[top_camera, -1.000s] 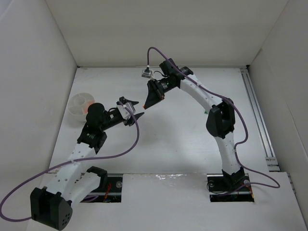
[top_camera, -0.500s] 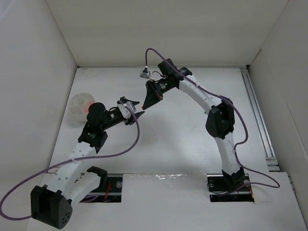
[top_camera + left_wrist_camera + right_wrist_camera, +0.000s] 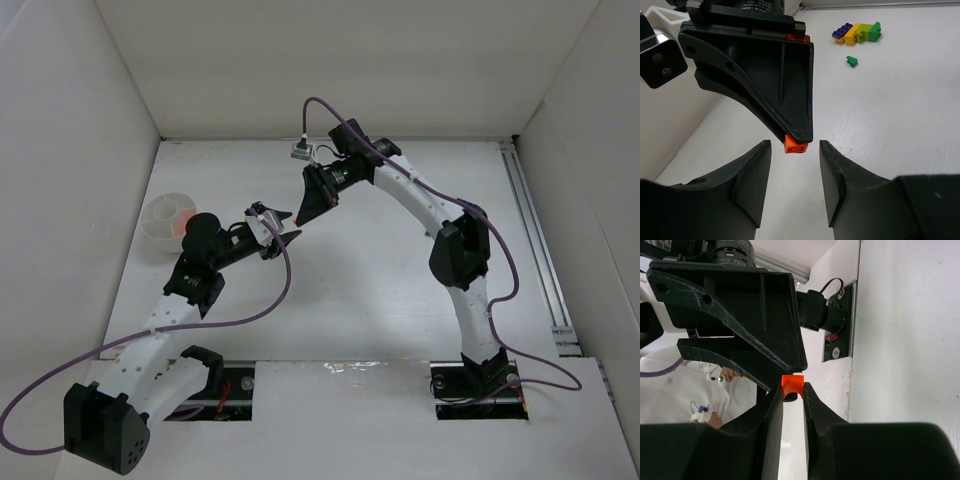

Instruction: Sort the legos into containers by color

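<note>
My right gripper (image 3: 792,390) is shut on a tiny orange lego (image 3: 792,383) at its fingertips, held above the table mid-left in the top view (image 3: 301,219). My left gripper (image 3: 292,227) is open and empty. Its two fingers (image 3: 752,172) stand on either side of the space just below the orange lego (image 3: 796,146), apart from it. The white bowl (image 3: 160,228) sits at the far left, with orange pieces inside. A joined row of purple-blue, yellow, lime and green legos (image 3: 857,32) and a loose green lego (image 3: 852,61) lie on the table beyond.
White walls enclose the table on three sides. A metal rail (image 3: 535,240) runs along the right edge. A purple cable (image 3: 275,295) loops beside my left arm. A red bit (image 3: 799,36) shows behind the right gripper's fingers.
My left gripper has stayed almost in place. The right gripper still holds the orange lego in nearly the same place.
</note>
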{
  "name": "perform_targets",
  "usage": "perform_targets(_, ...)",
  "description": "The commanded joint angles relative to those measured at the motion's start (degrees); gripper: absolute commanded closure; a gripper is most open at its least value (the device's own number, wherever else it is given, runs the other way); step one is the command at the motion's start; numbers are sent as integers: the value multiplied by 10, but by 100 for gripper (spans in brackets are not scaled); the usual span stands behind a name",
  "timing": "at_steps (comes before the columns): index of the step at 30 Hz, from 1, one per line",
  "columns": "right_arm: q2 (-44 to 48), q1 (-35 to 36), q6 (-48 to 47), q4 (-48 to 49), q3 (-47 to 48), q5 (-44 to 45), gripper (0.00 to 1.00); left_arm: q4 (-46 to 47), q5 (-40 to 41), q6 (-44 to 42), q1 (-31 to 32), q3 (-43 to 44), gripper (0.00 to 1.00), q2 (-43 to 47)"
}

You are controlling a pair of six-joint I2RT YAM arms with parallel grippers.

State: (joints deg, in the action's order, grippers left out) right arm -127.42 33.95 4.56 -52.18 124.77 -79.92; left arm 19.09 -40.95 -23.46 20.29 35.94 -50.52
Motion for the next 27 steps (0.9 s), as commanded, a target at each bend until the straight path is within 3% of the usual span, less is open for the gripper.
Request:
perform_targets(1,43,13,3,23,6,-10,97,35,-5,5,4,1,61,3)
perform_targets(6,43,13,3,23,12,-10,97,35,0,5,4,1,62,3)
perform_targets(10,43,13,3,23,12,-10,97,41,11,5,4,1,69,3)
perform_targets(14,43,13,3,23,12,-10,97,41,18,5,4,1,82,3)
perform_targets(15,43,13,3,23,12,-10,97,46,24,18,4,1,90,3)
perform_targets(18,43,13,3,23,12,-10,97,53,44,24,4,-4,97,3)
perform_targets(20,43,13,3,23,12,-10,89,53,49,30,4,-4,100,3)
perform_targets(21,43,13,3,23,12,-2,76,53,49,30,4,-4,100,3)
perform_targets(22,43,13,3,23,17,4,70,53,49,37,4,-4,100,3)
perform_targets(25,49,0,3,23,17,26,59,41,62,47,4,-4,100,9)
perform_targets(27,49,-22,3,31,17,34,58,30,75,54,4,-4,100,14)
